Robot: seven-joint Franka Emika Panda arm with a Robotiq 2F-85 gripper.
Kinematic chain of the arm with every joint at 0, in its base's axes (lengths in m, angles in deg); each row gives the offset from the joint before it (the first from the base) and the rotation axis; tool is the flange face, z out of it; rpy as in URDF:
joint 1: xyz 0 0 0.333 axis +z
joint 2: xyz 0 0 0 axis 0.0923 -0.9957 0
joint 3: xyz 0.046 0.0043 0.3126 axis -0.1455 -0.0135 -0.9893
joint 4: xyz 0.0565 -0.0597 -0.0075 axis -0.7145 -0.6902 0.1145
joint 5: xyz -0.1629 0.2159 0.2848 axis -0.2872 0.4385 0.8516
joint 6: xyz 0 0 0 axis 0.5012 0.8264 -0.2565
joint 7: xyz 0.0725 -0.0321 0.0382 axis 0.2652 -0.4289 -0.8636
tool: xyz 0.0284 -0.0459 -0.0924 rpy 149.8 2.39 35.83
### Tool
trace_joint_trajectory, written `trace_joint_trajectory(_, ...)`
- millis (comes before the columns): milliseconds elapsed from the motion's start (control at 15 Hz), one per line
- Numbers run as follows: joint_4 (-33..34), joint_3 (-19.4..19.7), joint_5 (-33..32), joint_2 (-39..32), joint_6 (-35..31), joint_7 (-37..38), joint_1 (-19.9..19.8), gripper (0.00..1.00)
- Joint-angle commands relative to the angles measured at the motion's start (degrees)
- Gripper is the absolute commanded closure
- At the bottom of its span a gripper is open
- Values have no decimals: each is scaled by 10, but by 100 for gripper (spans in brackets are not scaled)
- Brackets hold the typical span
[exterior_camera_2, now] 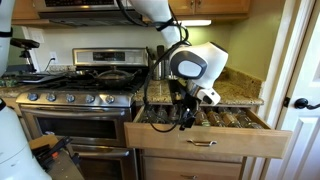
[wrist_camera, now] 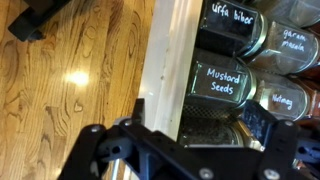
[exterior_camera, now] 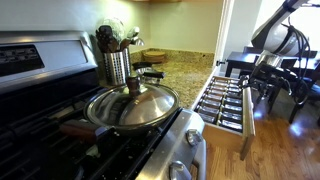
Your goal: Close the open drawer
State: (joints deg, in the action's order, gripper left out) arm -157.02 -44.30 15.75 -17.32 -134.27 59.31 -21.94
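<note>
Under the granite tabletop [exterior_camera: 188,72], the drawer [exterior_camera_2: 210,141] stands pulled out, rows of dark spice jars [wrist_camera: 225,82] showing. We see the fingers [exterior_camera_2: 186,120] hanging over the jars just behind its wooden front; they are spread wide open. Beside it stands the stove [exterior_camera_2: 80,95], a lidded pan [exterior_camera: 132,106] on top.

I read the drawer [exterior_camera_2: 160,136] front as pale honey wood with a plain grain. Jars [wrist_camera: 226,82] inside are dark, black labels with white handwriting. Counter [exterior_camera: 182,72] is speckled tan-brown granite. Floor [wrist_camera: 70,80] is warm orange wood, streaky grain. Stove [exterior_camera_2: 78,98] is brushed silver with black grates; pan lid [exterior_camera: 132,106] shiny silver. Pincer [wrist_camera: 185,150] matte black; arm [exterior_camera_2: 192,63] white with black joints.
</note>
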Motion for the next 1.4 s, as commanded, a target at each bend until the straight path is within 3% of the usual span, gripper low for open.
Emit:
trace_joint_trajectory(0, 48, -19, 29, -40, 0, -14, -17, 0)
trace_joint_trajectory(733, 36, -12, 13, -43, -8, -12, -15, 0)
trace_joint_trajectory(1333, 55, -51, 108, -82, -41, -110, -52, 0)
